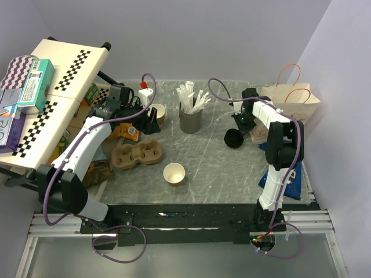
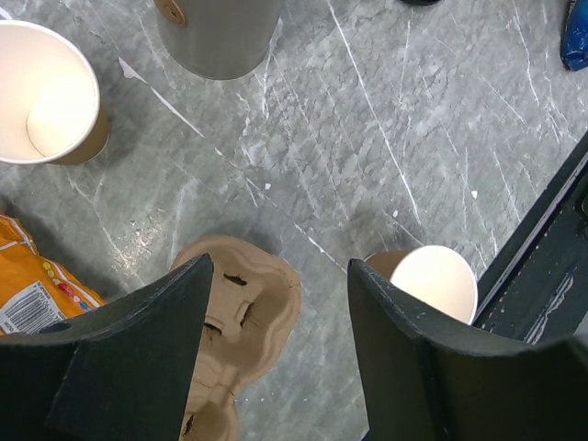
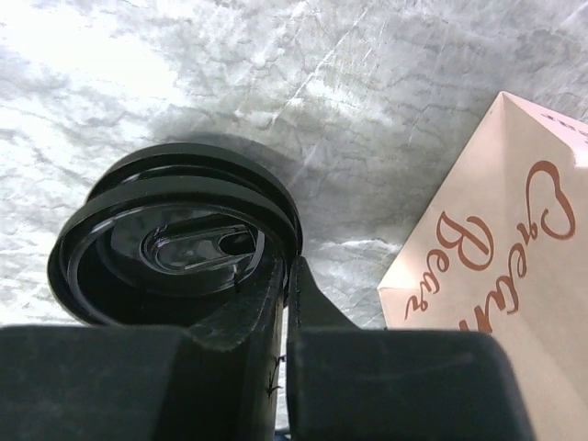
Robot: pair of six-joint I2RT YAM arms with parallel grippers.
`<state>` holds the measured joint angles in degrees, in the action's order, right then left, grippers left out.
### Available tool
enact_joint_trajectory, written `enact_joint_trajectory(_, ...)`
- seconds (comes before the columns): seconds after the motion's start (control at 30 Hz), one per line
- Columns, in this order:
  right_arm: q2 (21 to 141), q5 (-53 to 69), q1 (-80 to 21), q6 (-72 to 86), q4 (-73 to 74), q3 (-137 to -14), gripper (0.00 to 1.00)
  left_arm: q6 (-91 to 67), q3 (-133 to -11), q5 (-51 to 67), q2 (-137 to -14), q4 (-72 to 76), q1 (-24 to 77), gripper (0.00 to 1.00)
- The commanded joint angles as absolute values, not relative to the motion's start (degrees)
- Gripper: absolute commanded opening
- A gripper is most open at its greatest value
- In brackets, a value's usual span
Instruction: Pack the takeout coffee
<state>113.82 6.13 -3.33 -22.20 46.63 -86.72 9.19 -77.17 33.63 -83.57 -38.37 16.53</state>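
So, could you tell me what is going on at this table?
The right gripper pinches the rim of the top black lid on a small stack. The left gripper hangs open and empty above the cup carrier. The near cup and the far cup stand on the table, unlidded and outside the carrier.

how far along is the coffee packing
Early: nothing packed. The far cup and near cup stand lidless; the carrier is empty. The right gripper pinches the rim of the top black lid; the left gripper hangs open, empty. Left: lid both cups, then load them, likely into the carrier.
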Motion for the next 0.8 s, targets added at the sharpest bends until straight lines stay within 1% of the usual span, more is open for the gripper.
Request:
enact_joint_trajectory(0.0, 109.0, 7.8, -3.0, -22.2, 47.3, -89.6, 0.01, 9.0, -78.6, 34.6, -83.9, -37.0, 16.6, 0.66)
enact_joint_trajectory(0.03, 108.8, 8.0, -3.0, -22.1, 47.3, -89.6, 0.0, 9.1, -78.6, 34.6, -83.8, -36.9, 16.6, 0.66)
enact_joint_trajectory(0.23, 106.5, 9.1, -2.9, -22.4, 48.6, -89.5, 0.0, 11.8, -78.5, 36.0, -83.0, -37.8, 16.7, 0.65)
enact_joint_trajectory(0.33, 103.1, 11.3, -3.3, -22.1, 49.4, -87.2, 0.0, 15.9, -76.5, 38.9, -79.0, -36.0, 17.3, 0.66)
enact_joint_trajectory(0.37, 102.1, 12.0, -3.7, -21.9, 50.2, -86.4, 0.0, 19.6, -75.0, 39.3, -76.4, -34.8, 17.9, 0.66)
enact_joint_trajectory(0.43, 99.2, 14.2, -4.5, -21.5, 51.0, -84.1, 0.0, 23.9, -73.4, 38.2, -71.9, -33.4, 21.1, 0.68)
enact_joint_trajectory(0.47, 98.3, 15.0, -5.6, -21.3, 51.9, -83.2, 0.0, 28.8, -71.6, 37.4, -70.4, -31.1, 22.7, 0.68)
enact_joint_trajectory(0.53, 95.3, 17.7, -6.6, -20.5, 53.2, -80.8, 0.0, 33.7, -69.2, 34.0, -66.3, -27.9, 28.3, 0.71)
enact_joint_trajectory(0.57, 94.3, 19.3, -7.8, -20.4, 53.8, -80.1, 0.0, 39.8, -67.0, 32.6, -65.3, -26.4, 30.5, 0.72)
enact_joint_trajectory(0.6, 92.7, 20.5, -8.4, -20.3, 55.2, -79.5, 0.0, 42.6, -65.8, 31.4, -64.6, -22.5, 34.9, 0.74)
enact_joint_trajectory(0.7, 89.7, 22.8, -10.8, -19.2, 55.9, -78.0, 0.0, 52.2, -62.9, 28.2, -64.6, -17.4, 41.8, 0.76)
enact_joint_trajectory(0.77, 88.3, 23.7, -11.9, -18.6, 55.9, -77.4, 0.0, 58.6, -62.6, 27.5, -67.1, -14.5, 44.5, 0.76)
